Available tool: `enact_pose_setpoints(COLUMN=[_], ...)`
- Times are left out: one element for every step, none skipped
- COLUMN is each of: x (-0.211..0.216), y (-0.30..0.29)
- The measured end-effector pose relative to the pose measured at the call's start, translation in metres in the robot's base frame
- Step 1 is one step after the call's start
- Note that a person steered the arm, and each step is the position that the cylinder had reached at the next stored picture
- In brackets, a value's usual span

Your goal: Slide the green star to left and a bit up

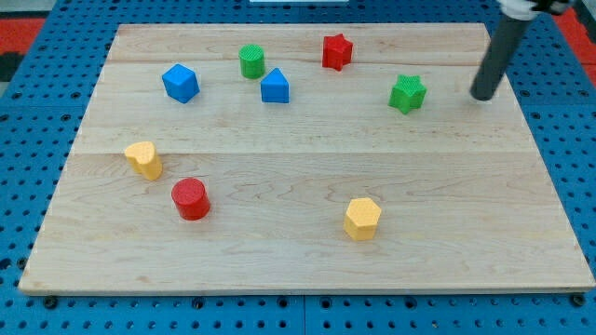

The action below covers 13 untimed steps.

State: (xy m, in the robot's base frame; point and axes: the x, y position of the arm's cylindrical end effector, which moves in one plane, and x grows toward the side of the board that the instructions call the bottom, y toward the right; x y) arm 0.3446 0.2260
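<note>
The green star [407, 93] is sitting upper right on the board [298, 270], bare wood stretching leftward toward the blue house-shaped block [275, 87]. My tip [483, 95] is standing just right of the star, not touching it.

Rod [498, 51] cut off by the view's top edge.
</note>
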Motion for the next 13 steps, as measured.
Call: enact_pose_setpoints(x=[0.004, 0.016, 0.02, 0.013, -0.006, -0.009, 0.029, 0.062, 0.042, 0.022, 0.004, -0.002, -0.036], y=[-0.064, -0.032, -0.09, -0.104, -0.104, -0.091, -0.064, -0.075, -0.078, -0.109, -0.109, -0.105, -0.102])
